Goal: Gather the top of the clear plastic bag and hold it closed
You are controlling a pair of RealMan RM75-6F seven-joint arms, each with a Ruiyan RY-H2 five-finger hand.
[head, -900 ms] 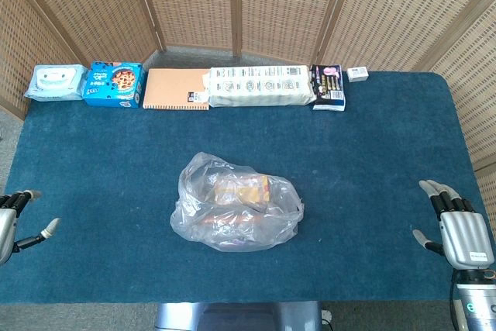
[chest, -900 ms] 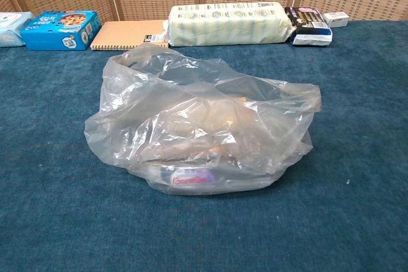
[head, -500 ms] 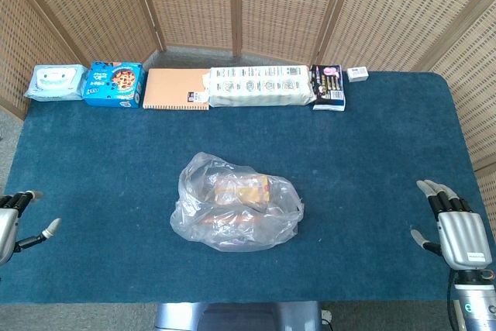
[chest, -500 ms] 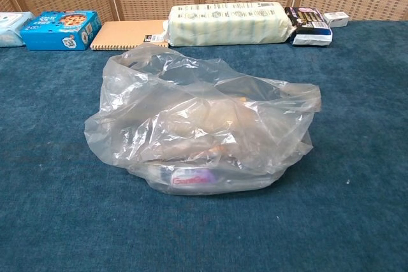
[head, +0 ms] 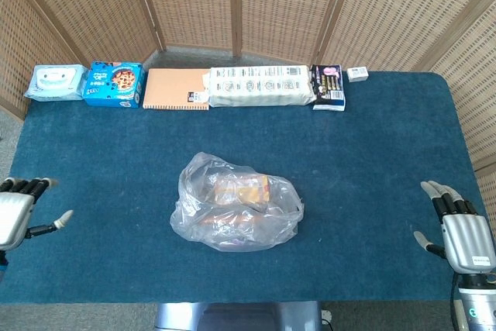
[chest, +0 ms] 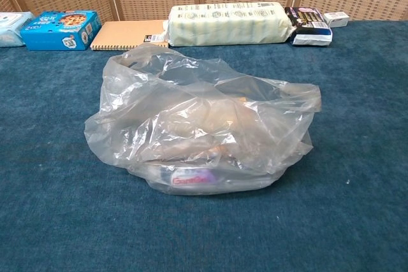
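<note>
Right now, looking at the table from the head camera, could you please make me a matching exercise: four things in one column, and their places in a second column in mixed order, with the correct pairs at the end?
Things:
1. clear plastic bag
2. blue cookie box
3. left hand
4. small white box

Places:
A. far edge, rightmost in the back row
B. middle of the table
C. near left edge, fingers apart, holding nothing
D. back row, between the wipes pack and the orange notebook

Pairs: 1-B, 2-D, 3-C, 4-A

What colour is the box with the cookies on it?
Bright blue. The cookie box at the table's far edge shows best in the head view.
</note>
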